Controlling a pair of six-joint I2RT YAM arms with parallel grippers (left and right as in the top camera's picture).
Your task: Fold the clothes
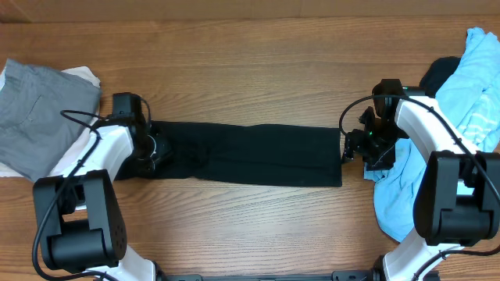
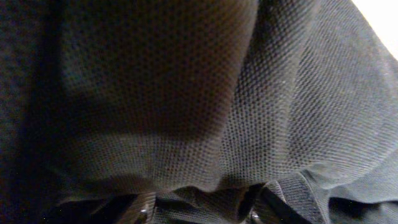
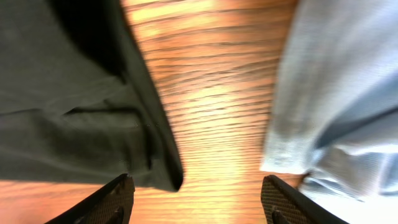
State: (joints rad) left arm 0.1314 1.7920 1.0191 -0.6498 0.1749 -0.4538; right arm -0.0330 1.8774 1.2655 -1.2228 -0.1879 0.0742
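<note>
The black shirt [image 1: 250,156] lies folded into a long narrow strip across the middle of the table. My left gripper [image 1: 156,150] is at the strip's left end. In the left wrist view black mesh fabric [image 2: 186,93] fills the frame and bunches between the mostly hidden fingers [image 2: 198,214], which are about half open. My right gripper [image 1: 355,148] is just off the strip's right end. It is open and empty [image 3: 196,186], with the shirt's corner [image 3: 62,93] by its left finger and the light blue shirt [image 3: 348,93] by its right finger.
The light blue striped shirt [image 1: 476,94] lies crumpled at the right edge, partly under my right arm, with a dark garment [image 1: 441,72] beside it. A grey garment [image 1: 35,117] on a white cloth [image 1: 82,76] lies at the far left. The table is bare wood [image 1: 250,70].
</note>
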